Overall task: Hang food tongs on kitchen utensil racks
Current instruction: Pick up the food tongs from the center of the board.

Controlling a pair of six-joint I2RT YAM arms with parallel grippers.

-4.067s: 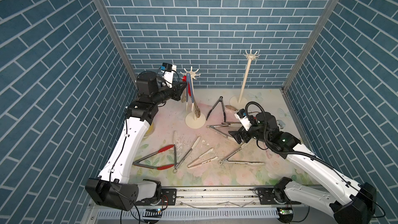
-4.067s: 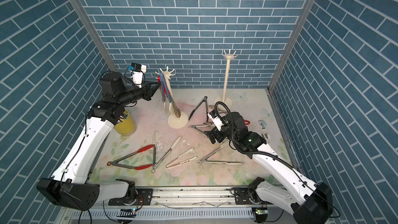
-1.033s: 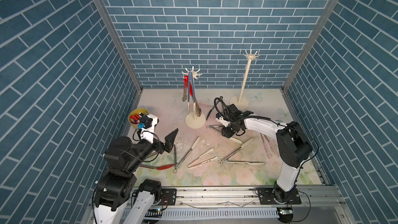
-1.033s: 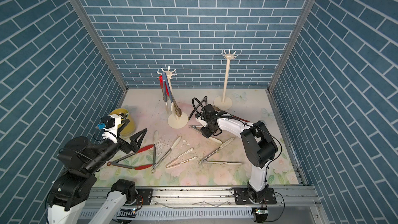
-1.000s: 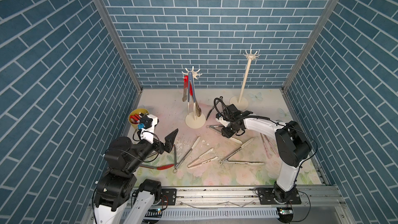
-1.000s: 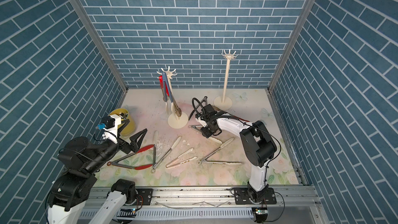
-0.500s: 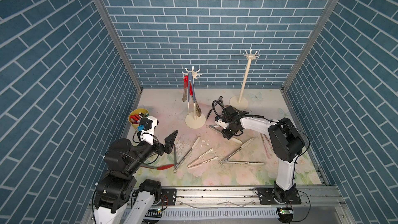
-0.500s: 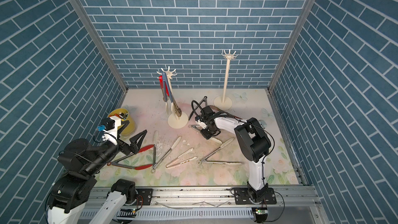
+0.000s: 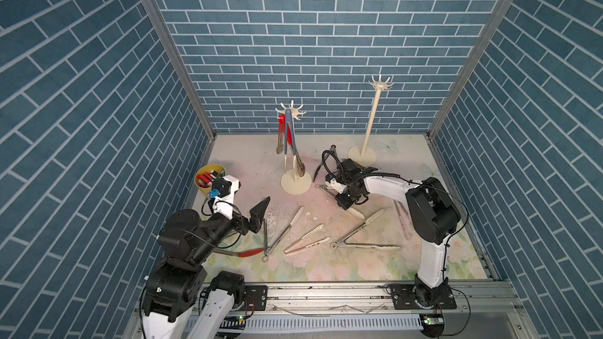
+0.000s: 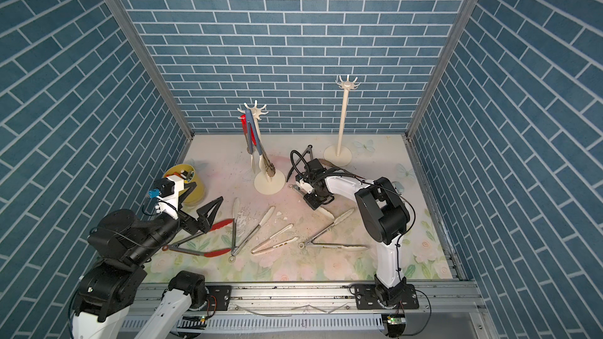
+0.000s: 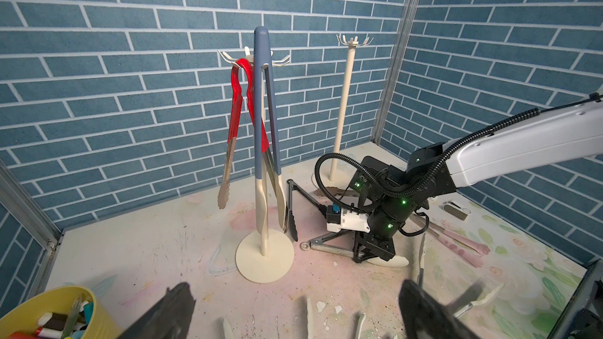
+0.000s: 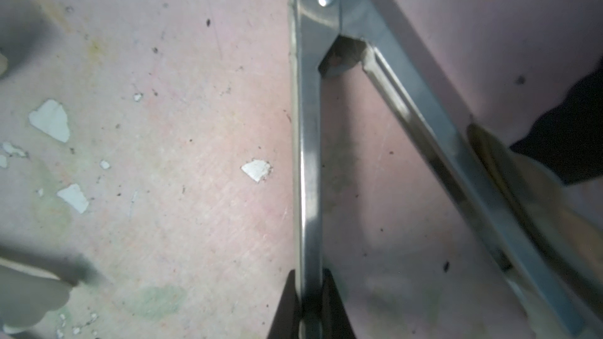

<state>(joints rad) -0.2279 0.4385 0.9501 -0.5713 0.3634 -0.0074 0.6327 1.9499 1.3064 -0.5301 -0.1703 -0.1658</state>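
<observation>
My right gripper (image 9: 345,203) (image 12: 308,301) is down at the table, shut on one steel arm of cream-tipped food tongs (image 9: 325,189) (image 12: 306,158) lying right of the near kitchen utensil rack (image 9: 295,184). That rack has red-handled tongs (image 11: 235,99) and blue tongs (image 11: 261,92) hanging from its hooks. The far rack (image 9: 372,119) carries nothing. My left gripper (image 10: 212,210) (image 11: 293,291) hovers open and empty over the front left, above red-tipped tongs (image 10: 208,236). Several more tongs (image 9: 362,242) lie across the front of the table.
A yellow cup (image 9: 208,177) with markers stands at the left wall. Black tongs (image 9: 326,158) lie behind my right wrist, pink ones (image 9: 403,216) under my right arm. White paint chips dot the table. Brick walls close in three sides.
My right gripper has closed onto the steel tongs arm and its elbow swung inward. Seconds earlier my left gripper was up at the near rack; it now hovers high at the front.
</observation>
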